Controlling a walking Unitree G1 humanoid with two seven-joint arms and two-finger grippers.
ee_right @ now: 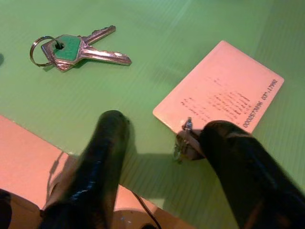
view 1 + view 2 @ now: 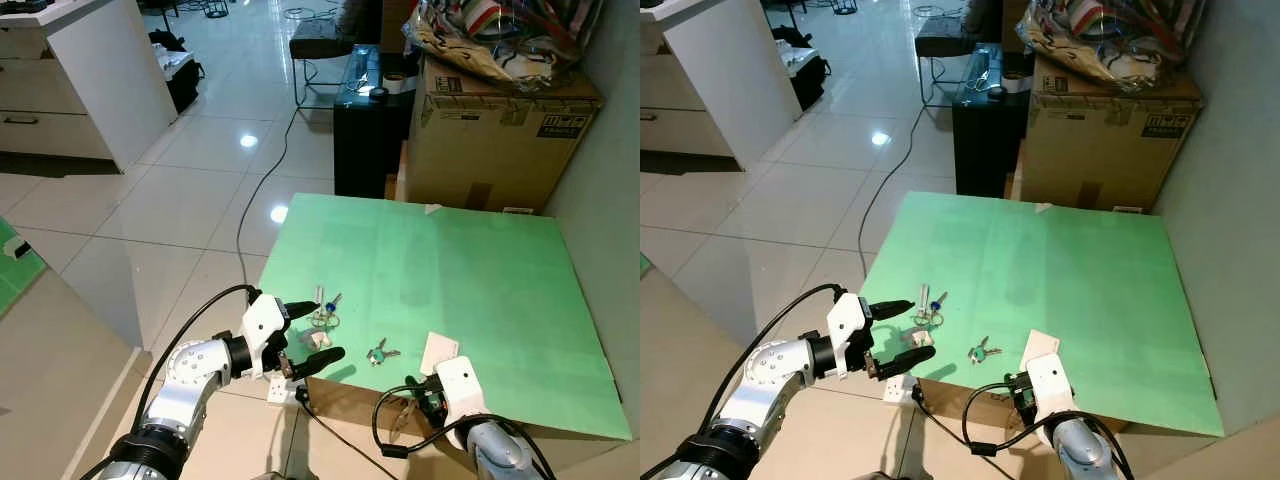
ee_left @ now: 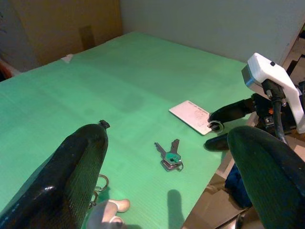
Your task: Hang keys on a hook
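A pair of keys with a green head (image 2: pixel 380 352) lies on a ring near the front edge of the green board (image 2: pixel 450 250). A second bunch with a blue key (image 2: pixel 326 308) lies to its left, beside a small pale hook-like piece (image 2: pixel 315 338). My left gripper (image 2: pixel 323 331) is open at the board's front left corner, its fingers well above that bunch and the pale piece. My right gripper (image 1: pixel 159 126) is open at the front edge, straddling the corner of a white card (image 1: pixel 219 93), which carries a small metal ring (image 1: pixel 183 140). The green-headed keys (image 1: pixel 71 46) lie just beyond it.
The green board rests on a cardboard base, with a grey wall (image 2: pixel 610 190) along its right side. Behind it stand a large cardboard box (image 2: pixel 500 130) and a black cabinet (image 2: pixel 365 130). A cable (image 2: pixel 265 180) runs over the tiled floor. A white counter (image 2: pixel 90 80) stands far left.
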